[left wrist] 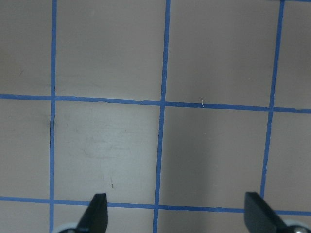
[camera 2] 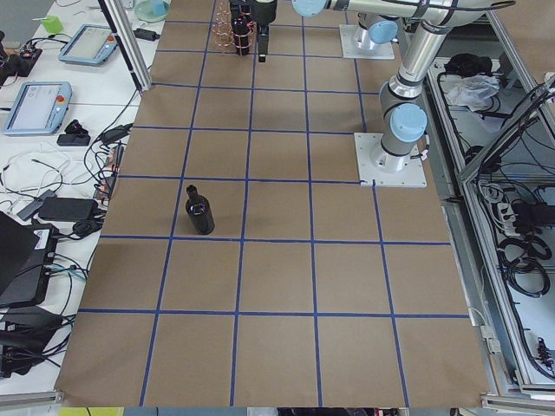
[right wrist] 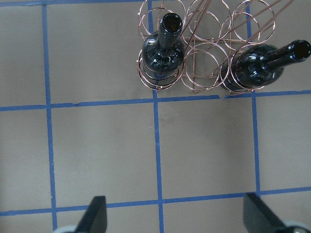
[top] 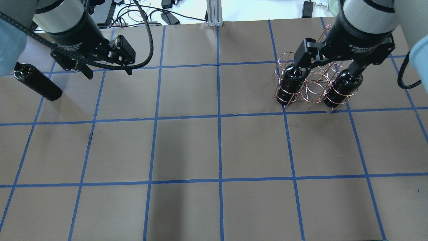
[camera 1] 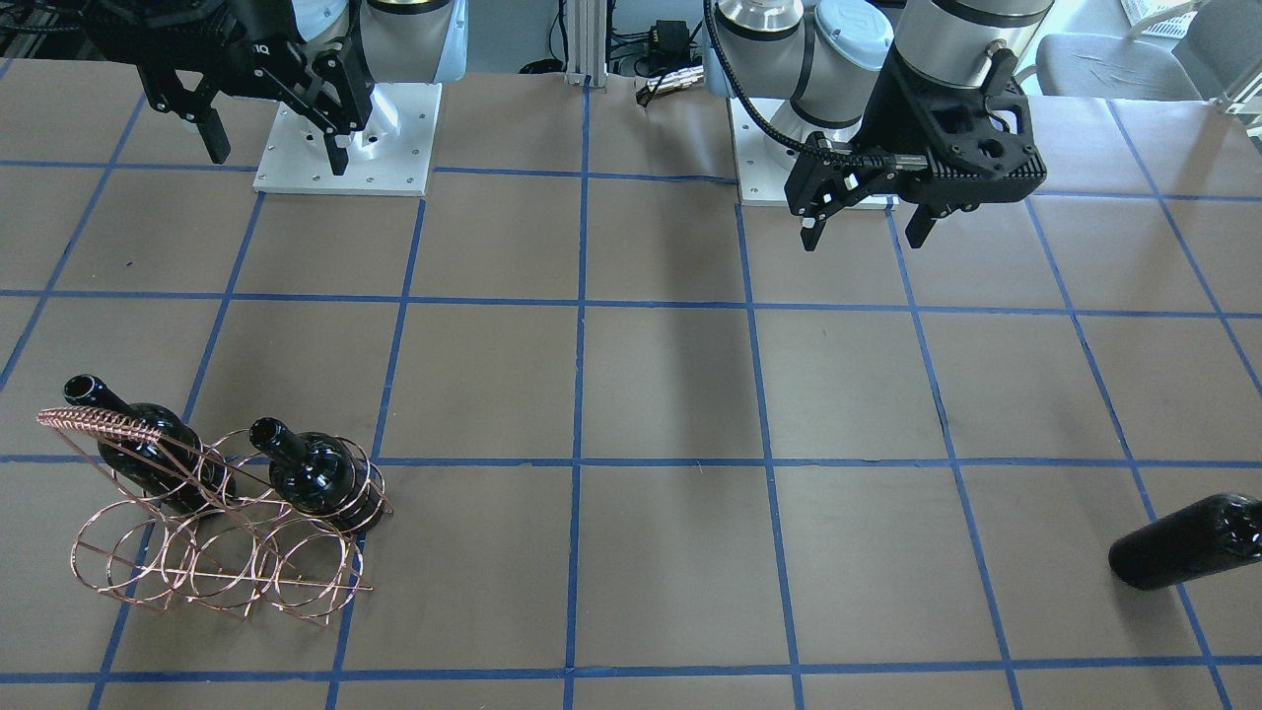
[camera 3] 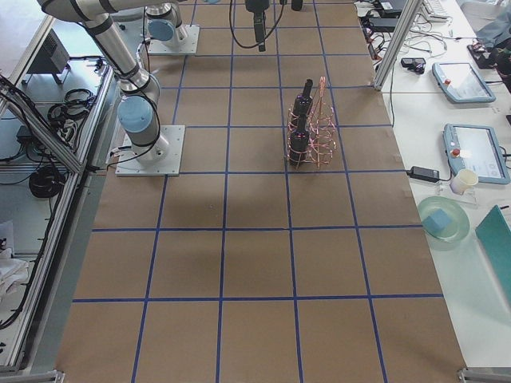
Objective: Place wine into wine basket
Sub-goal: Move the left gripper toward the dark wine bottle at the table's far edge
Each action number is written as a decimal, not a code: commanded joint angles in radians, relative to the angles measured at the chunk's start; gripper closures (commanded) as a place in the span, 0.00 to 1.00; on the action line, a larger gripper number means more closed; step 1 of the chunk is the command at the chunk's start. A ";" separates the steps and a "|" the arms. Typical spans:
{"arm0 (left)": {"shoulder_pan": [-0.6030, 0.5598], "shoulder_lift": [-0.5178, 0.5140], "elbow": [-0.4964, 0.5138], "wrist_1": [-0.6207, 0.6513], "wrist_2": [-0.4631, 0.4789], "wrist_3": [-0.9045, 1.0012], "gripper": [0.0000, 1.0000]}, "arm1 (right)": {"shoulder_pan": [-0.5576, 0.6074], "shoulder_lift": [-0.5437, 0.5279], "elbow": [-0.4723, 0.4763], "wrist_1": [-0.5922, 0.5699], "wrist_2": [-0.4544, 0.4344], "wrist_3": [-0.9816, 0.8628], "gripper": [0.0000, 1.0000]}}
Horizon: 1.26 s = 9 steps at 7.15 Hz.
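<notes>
The copper wire wine basket (camera 1: pixel 217 552) (top: pixel 314 83) (right wrist: pixel 204 53) stands on the table and holds two black wine bottles, one (camera 1: pixel 148 444) (right wrist: pixel 257 65) at one end and one (camera 1: pixel 315 473) (right wrist: pixel 163 48) at the other. The middle slot between them is empty. A third black wine bottle (camera 1: pixel 1183 542) (top: pixel 36 83) (camera 2: pixel 200 212) stands upright alone on the table's far left side. My right gripper (camera 1: pixel 278 158) (top: pixel 326 72) (right wrist: pixel 177 216) is open and empty, raised high on the robot's side of the basket. My left gripper (camera 1: pixel 865 237) (top: pixel 107 68) (left wrist: pixel 177 216) is open and empty, raised over bare table, apart from the lone bottle.
The brown table (top: pixel 217 150) has a blue tape grid. The arm base plates (camera 1: pixel 345 148) sit at the robot's edge. Cables and a metal post (top: pixel 212 13) lie beyond the far edge. A bench with tablets (camera 2: pixel 39 104) runs along the table's far edge.
</notes>
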 commanded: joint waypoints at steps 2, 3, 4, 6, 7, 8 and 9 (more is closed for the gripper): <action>0.006 0.002 0.004 -0.010 -0.001 -0.013 0.00 | -0.001 0.000 0.000 0.000 0.000 0.000 0.00; 0.008 0.002 0.005 -0.011 0.008 -0.013 0.00 | -0.001 0.000 0.000 0.000 0.000 0.000 0.00; 0.009 0.002 0.005 -0.014 0.011 -0.013 0.00 | -0.001 0.000 0.000 0.000 0.000 0.000 0.00; 0.046 0.001 0.015 -0.016 0.013 0.000 0.00 | -0.001 0.000 0.000 0.000 0.000 0.000 0.00; 0.108 -0.002 0.016 -0.014 0.002 0.002 0.00 | -0.001 0.000 0.000 0.000 0.000 0.000 0.00; 0.200 -0.018 0.016 -0.010 -0.004 0.057 0.00 | -0.001 0.000 0.000 0.000 0.000 0.000 0.00; 0.268 -0.036 0.028 0.027 -0.007 0.145 0.00 | -0.001 0.000 0.000 0.000 0.000 0.000 0.00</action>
